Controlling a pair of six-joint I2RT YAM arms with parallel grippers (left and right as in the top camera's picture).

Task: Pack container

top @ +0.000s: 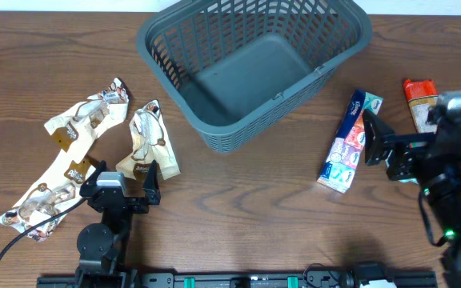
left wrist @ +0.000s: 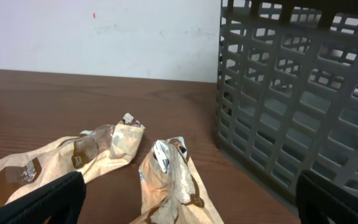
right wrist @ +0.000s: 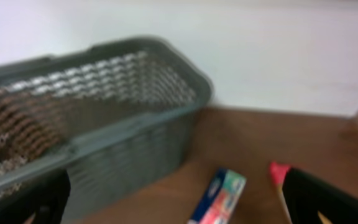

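Just ahead of the left fingers, which are spread wide and hold nothing, a crumpled snack packet lies on the bench; the container stands further ahead, to their right. The right fingers are released too, with a blue box ahead and the container ahead-left.

The brown wooden table carries the container at its far side, beige snack packets left, a blue packet and a red packet right
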